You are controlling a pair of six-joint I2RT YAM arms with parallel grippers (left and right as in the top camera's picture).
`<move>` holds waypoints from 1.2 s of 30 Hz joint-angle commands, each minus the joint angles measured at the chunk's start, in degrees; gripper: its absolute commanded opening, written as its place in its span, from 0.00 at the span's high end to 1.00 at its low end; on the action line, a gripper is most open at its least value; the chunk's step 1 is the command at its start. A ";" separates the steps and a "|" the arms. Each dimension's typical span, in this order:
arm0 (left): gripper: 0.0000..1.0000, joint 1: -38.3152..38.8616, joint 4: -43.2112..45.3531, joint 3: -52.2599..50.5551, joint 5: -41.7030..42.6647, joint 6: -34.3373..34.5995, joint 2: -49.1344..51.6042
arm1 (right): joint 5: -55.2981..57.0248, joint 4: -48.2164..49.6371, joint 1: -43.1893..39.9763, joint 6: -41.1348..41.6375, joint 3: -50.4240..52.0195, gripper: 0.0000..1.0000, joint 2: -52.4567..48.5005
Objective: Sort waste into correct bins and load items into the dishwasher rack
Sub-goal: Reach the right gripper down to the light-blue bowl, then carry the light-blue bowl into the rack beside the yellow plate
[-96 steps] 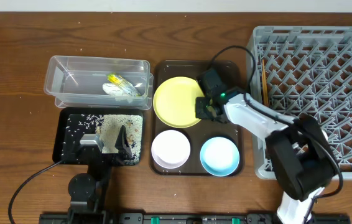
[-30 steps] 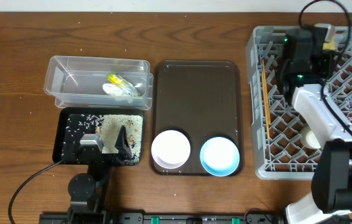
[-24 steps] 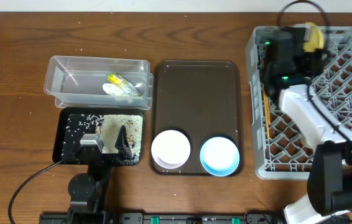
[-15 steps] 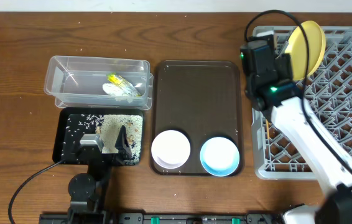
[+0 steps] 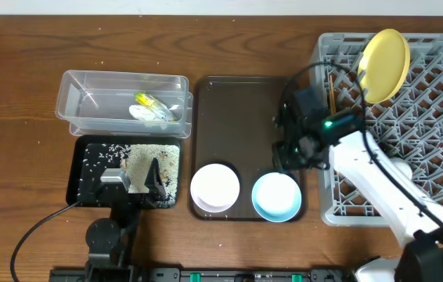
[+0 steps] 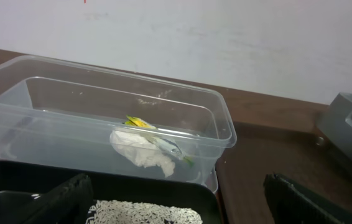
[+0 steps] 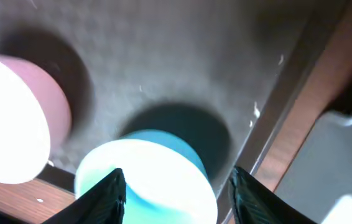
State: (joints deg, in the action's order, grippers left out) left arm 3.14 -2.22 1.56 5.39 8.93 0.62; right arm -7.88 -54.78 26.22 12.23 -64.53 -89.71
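Yellow plate stands on edge at 11 o'clock in the rack. Blue bowl sits at 5 o'clock on the brown tray, white bowl at 7 o'clock. Right claw is half open over the blue bowl, gripping nothing. Left claw is spread, empty, over the black tray of rice.

The table bears a brown tray under the right jaws, rack beside. Under the left jaws lies a black tray, tub ahead.
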 commanded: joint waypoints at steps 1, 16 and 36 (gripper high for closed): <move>0.09 -0.22 -1.22 -1.33 0.20 -0.76 -0.39 | 2.29 -0.35 0.44 2.14 2.45 0.50 -0.22; 0.09 -0.22 -1.22 -1.33 0.20 -0.76 -0.39 | 2.08 8.02 0.42 2.58 13.09 0.99 0.52; 0.09 -0.22 -1.22 -1.33 0.20 -0.76 -0.39 | 79.76 14.16 -12.39 13.97 -0.59 0.99 21.77</move>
State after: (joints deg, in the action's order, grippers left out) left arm 3.14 -2.22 1.56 5.39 8.93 0.62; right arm 49.67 -40.91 16.38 26.72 -64.88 -66.85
